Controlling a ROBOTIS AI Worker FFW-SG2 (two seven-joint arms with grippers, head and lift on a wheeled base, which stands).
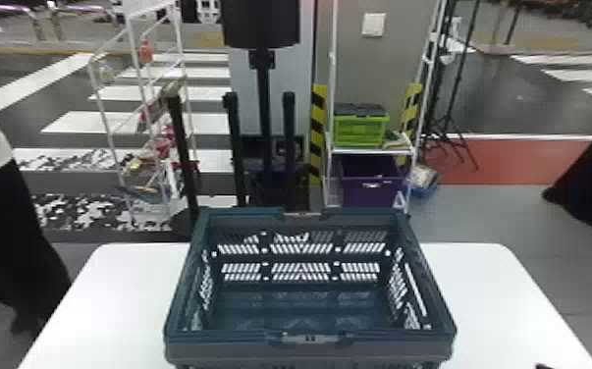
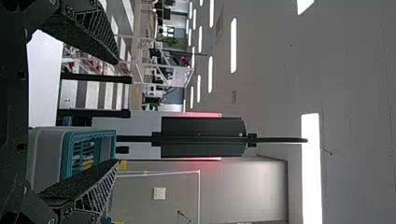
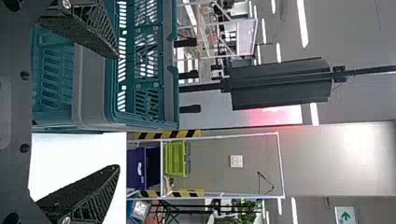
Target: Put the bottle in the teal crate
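— White desk (image 1: 496, 294), and the teal crate (image 1: 230, 351) sits open, mid-desk!
— Jaws wide on the left gripper (image 2: 116, 112), wide on the right gripper (image 3: 116, 112), nothing held. The danger?
— Lowering off-centre: the bottle could catch the near rim (image 1: 378, 337), tip and topple outside.

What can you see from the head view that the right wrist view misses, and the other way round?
Head view: the inside floor of the crate, and the table to the crate's left.

Right wrist view: the right gripper close up, jaws apart; a green arrow sign; ceiling lights.

Both: the crate, table, purple bin and green box.
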